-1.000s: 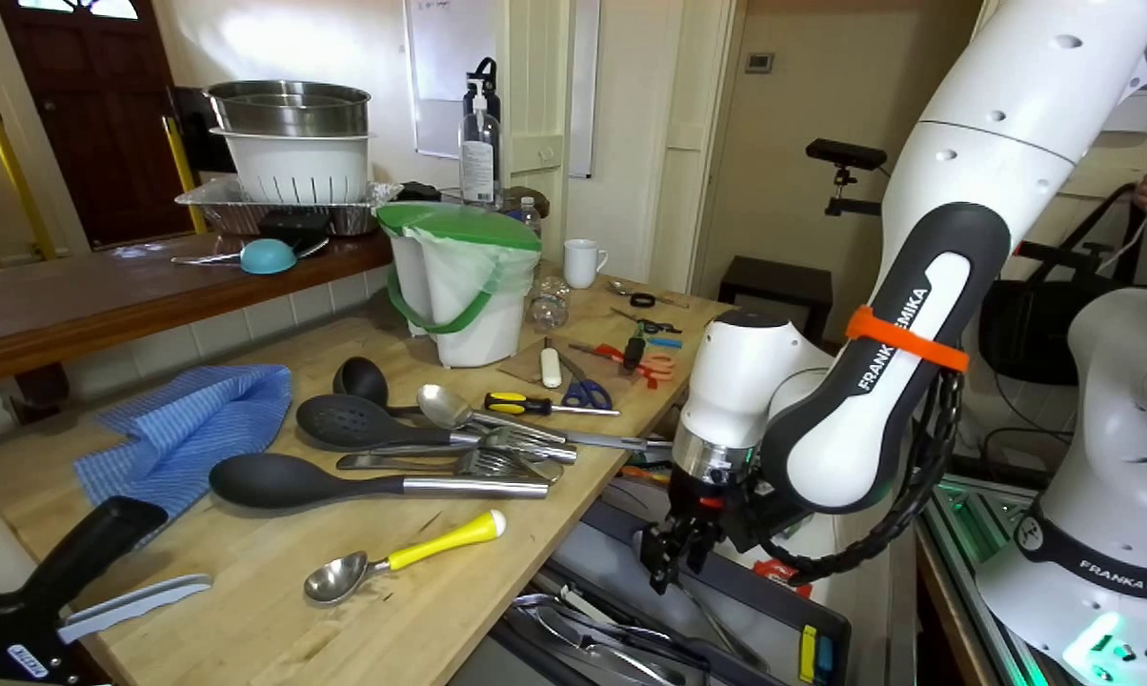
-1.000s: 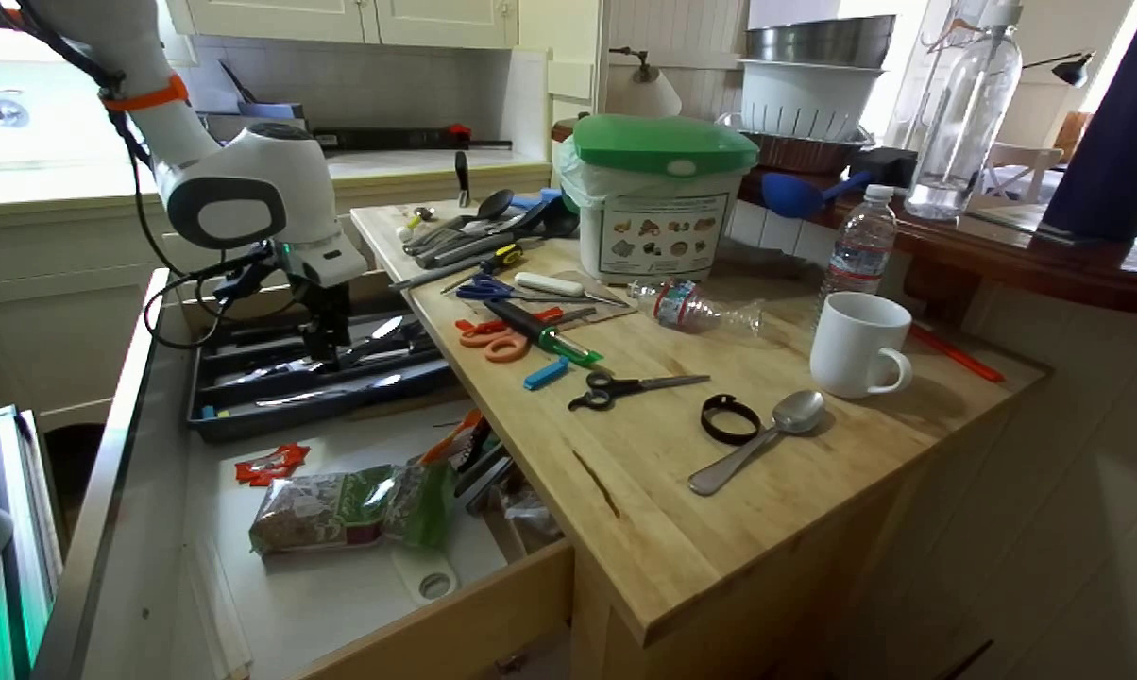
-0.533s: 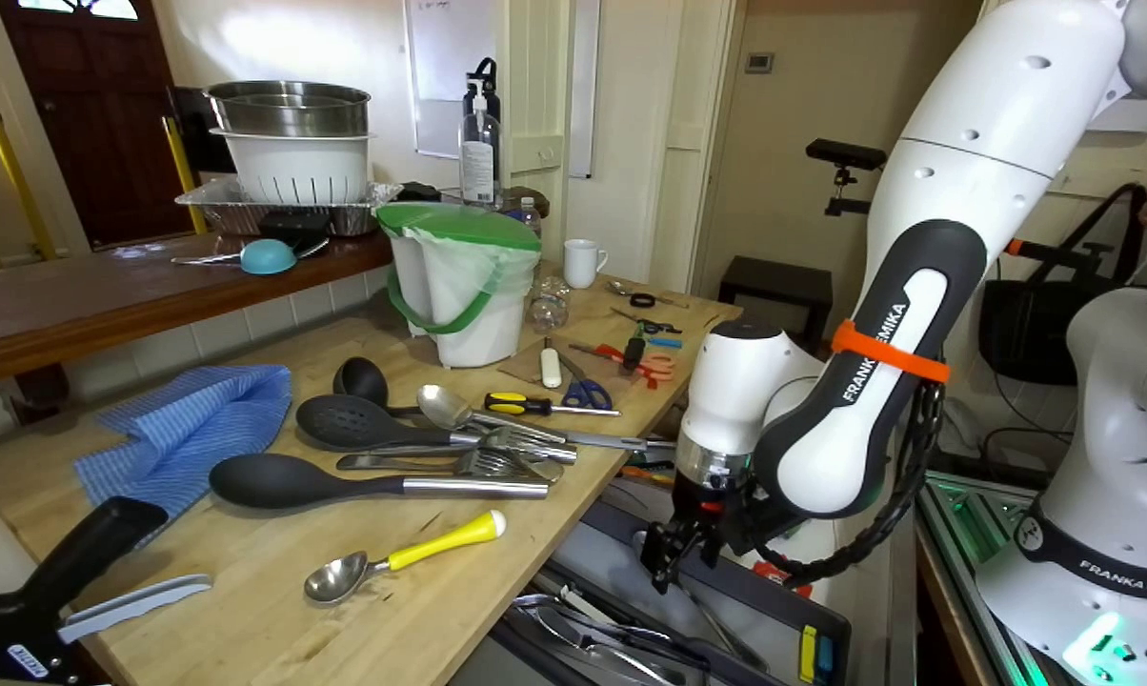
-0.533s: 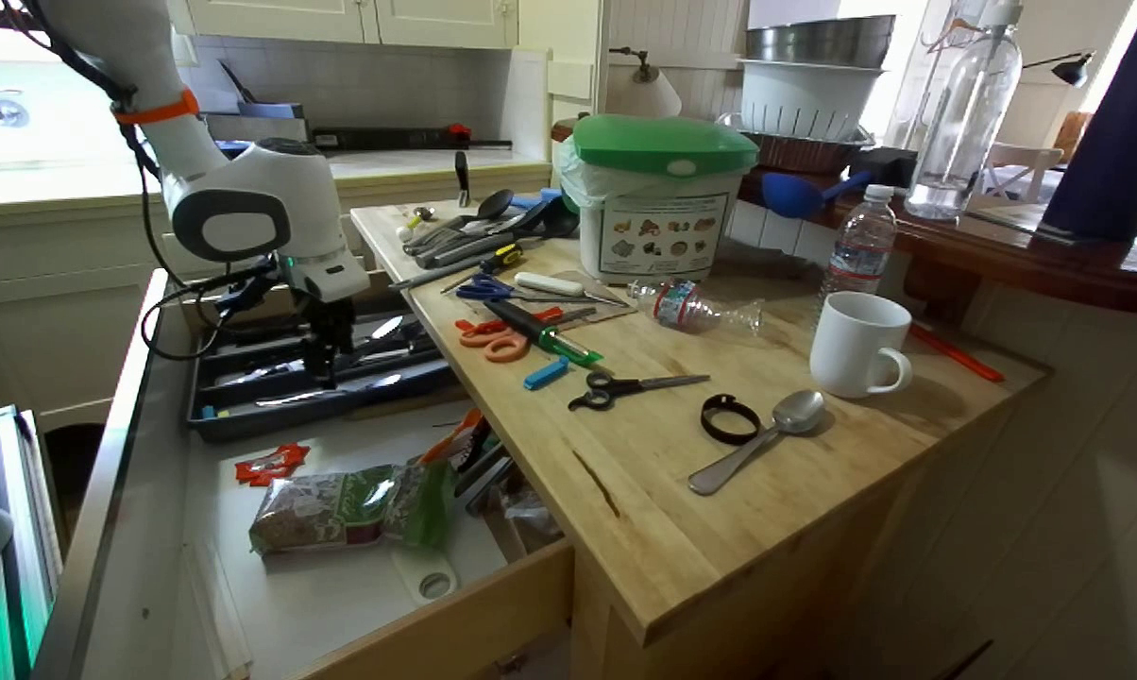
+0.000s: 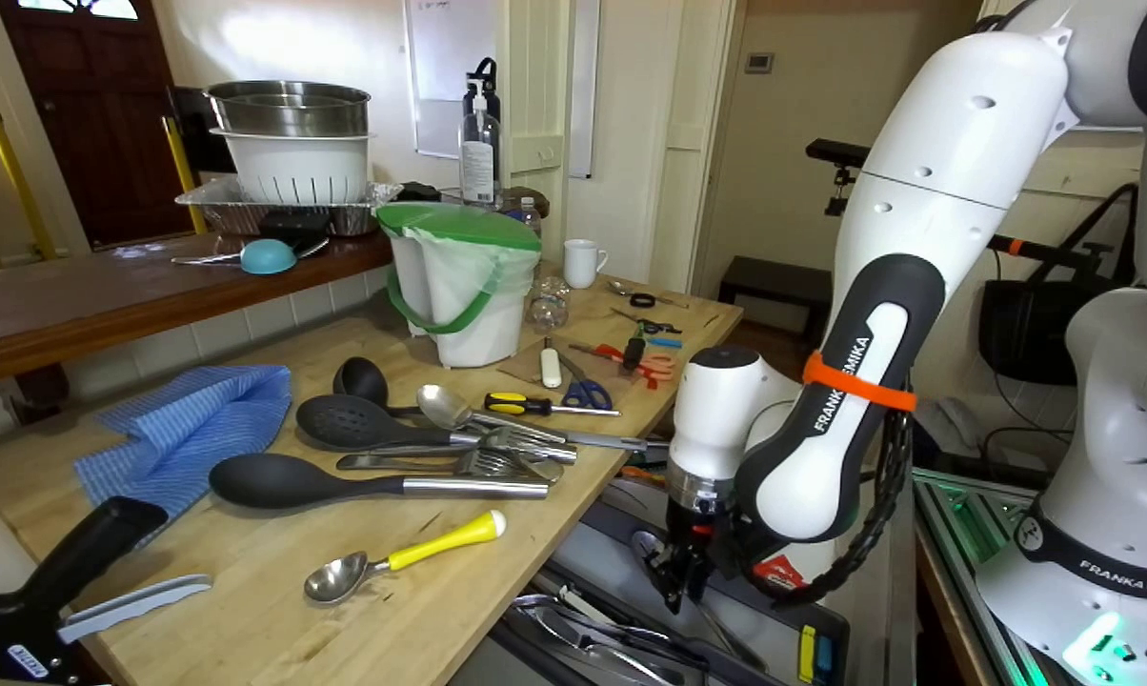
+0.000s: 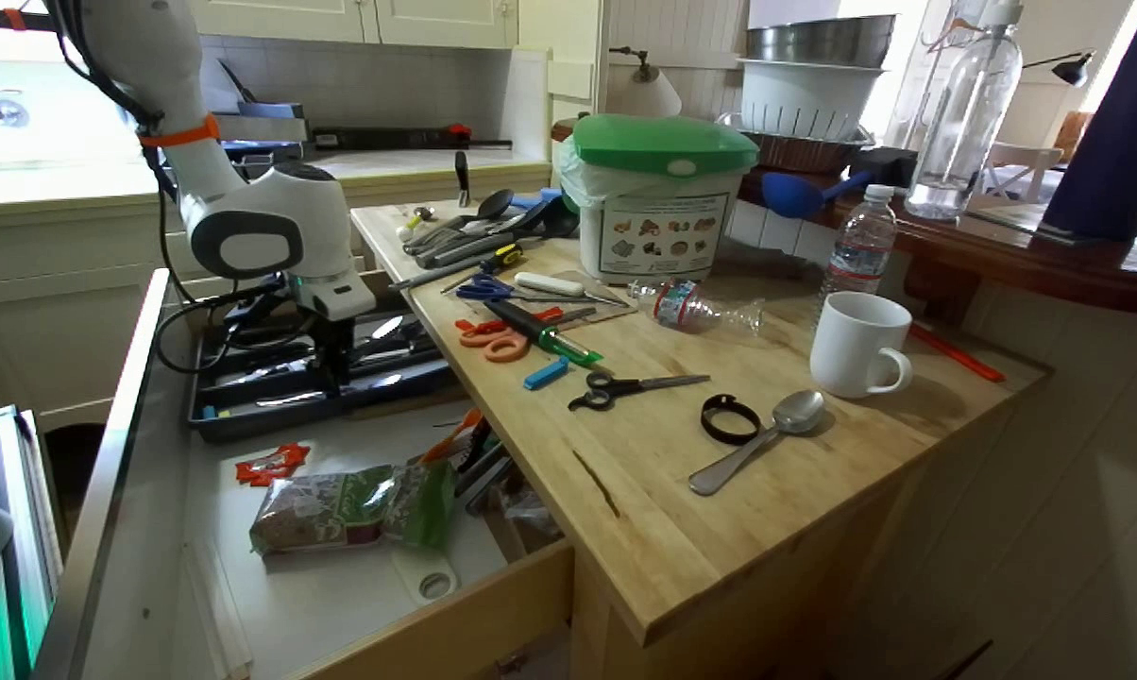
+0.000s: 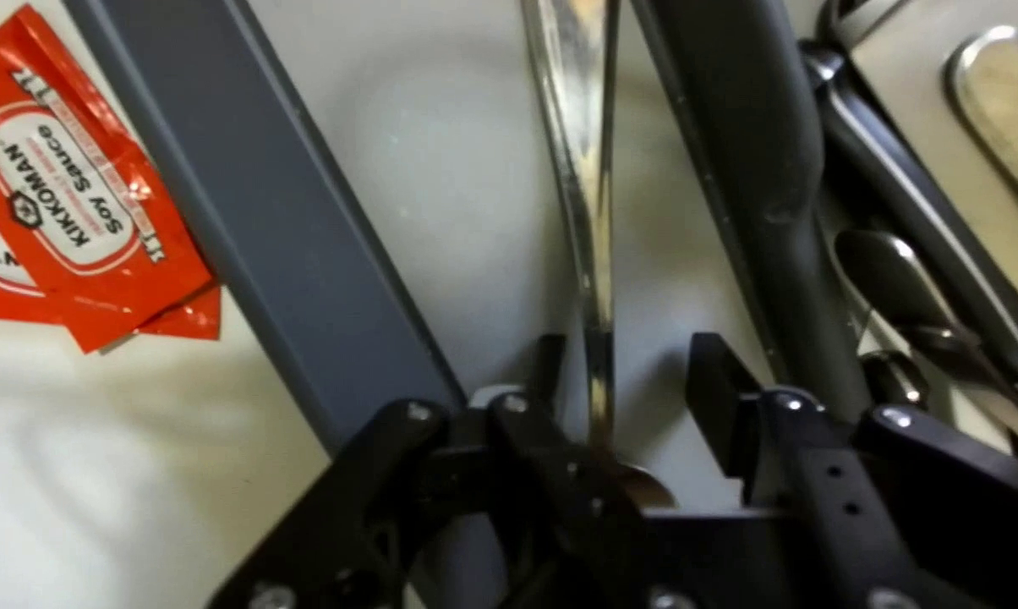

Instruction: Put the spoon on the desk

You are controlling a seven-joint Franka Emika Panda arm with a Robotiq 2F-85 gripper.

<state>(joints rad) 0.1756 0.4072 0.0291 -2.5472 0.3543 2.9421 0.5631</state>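
A metal spoon lies in a compartment of the grey utensil tray (image 5: 769,589) in the open drawer. Its handle (image 7: 592,220) runs up the wrist view, and part of its bowl (image 7: 644,489) shows behind the gripper. The spoon's handle also shows in an exterior view (image 5: 731,636). My gripper (image 7: 632,381) is open, with one finger on each side of the spoon's neck and a gap on both sides. It points down into the tray in both exterior views (image 6: 332,380). The pale wood desk (image 5: 250,634) lies beside and above the drawer.
A dark tray divider (image 7: 746,169) and other utensils lie close to the right finger. Soy sauce packets (image 7: 78,194) lie outside the tray. The desk bears black utensils (image 5: 307,481), a yellow-handled scoop (image 5: 445,541), scissors (image 6: 625,385), a mug (image 6: 852,345) and a green-lidded bin (image 6: 658,217).
My gripper has moved down a little, deeper into the tray, and slightly sideways. The arm's elbow link has swung lower. The objects on the desk have not moved.
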